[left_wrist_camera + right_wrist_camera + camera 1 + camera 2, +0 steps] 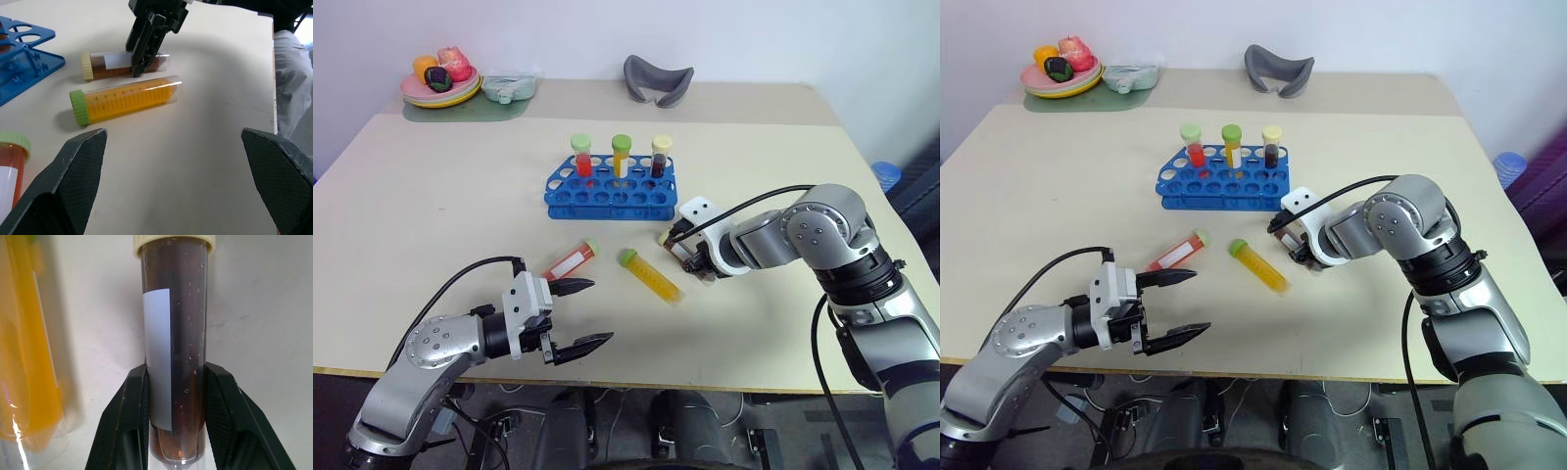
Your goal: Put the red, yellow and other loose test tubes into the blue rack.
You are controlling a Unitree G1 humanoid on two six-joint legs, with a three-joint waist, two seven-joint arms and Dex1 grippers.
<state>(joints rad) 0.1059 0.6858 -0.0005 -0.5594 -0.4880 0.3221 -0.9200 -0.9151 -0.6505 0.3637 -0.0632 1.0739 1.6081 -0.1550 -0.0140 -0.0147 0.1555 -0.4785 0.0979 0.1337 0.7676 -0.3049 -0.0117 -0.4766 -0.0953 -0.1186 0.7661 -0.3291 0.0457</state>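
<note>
The brown tube (173, 347), with its cream cap and white label, is clamped between the two black fingers of the right gripper (173, 431) while it lies flat on the table (431, 196), just in front of the right end of the blue rack (611, 192). The yellow tube (650, 274) is seen lying just beside the brown one, on its near left side, green cap pointing away from the robot. The red tube (572, 262), green-capped and labelled, lies further left, close ahead of the left gripper (579, 315), whose fingers are spread wide apart over the table with nothing between them. Three more capped tubes are seen standing upright in the second row from the back of the rack. A plate of toy fruit (440, 86) and a grey curved object (658, 80) are set at the far edge of the table
</note>
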